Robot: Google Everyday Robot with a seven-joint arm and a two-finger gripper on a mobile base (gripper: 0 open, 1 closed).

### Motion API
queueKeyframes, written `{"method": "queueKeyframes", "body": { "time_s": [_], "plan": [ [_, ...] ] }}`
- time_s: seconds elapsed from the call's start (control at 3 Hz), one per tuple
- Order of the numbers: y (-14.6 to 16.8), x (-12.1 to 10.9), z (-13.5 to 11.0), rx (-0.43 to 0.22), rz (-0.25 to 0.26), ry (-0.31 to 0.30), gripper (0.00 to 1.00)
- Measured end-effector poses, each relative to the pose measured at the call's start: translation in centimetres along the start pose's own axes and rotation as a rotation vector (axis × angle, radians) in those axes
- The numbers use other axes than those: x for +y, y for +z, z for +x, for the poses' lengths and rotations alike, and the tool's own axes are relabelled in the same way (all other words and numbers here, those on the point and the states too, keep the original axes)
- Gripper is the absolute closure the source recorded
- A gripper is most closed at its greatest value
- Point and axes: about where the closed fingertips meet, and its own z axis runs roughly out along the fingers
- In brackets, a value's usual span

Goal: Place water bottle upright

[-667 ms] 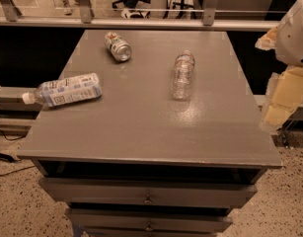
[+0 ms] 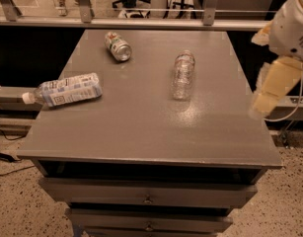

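Note:
The water bottle (image 2: 183, 76) is a small clear ribbed bottle lying on its side on the grey table top (image 2: 141, 127), right of centre, with its neck end pointing away from me. My gripper (image 2: 258, 107) hangs at the right edge of the table on a white arm with pale yellow covers. It is to the right of the bottle, a little nearer to me, and well apart from it. Nothing shows in the gripper.
A larger bottle with a white-blue label (image 2: 64, 90) lies on its side at the table's left edge, its cap past the edge. A metal can (image 2: 117, 46) lies on its side at the back left. Drawers (image 2: 148, 199) are below the top, and a rail (image 2: 141, 21) runs behind.
My gripper has moved a little left, closer to the table's right edge. The bottles and the can have not moved.

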Motion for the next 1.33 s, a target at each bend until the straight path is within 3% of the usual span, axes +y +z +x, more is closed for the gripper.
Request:
{"method": "queueKeyframes", "body": {
  "time_s": [0.33, 0.67, 1.0, 1.33],
  "plan": [
    [2.7, -6.0, -3.1, -0.091, -0.01, 0.161, 0.0],
    [4.7, -9.7, -5.7, -0.14, -0.013, 0.314, 0.0],
    [6.6, -12.1, -8.9, -0.156, 0.028, 0.424, 0.0],
    [10.6, -14.3, -10.6, -0.108, 0.091, 0.545, 0.0]
  ]
}}
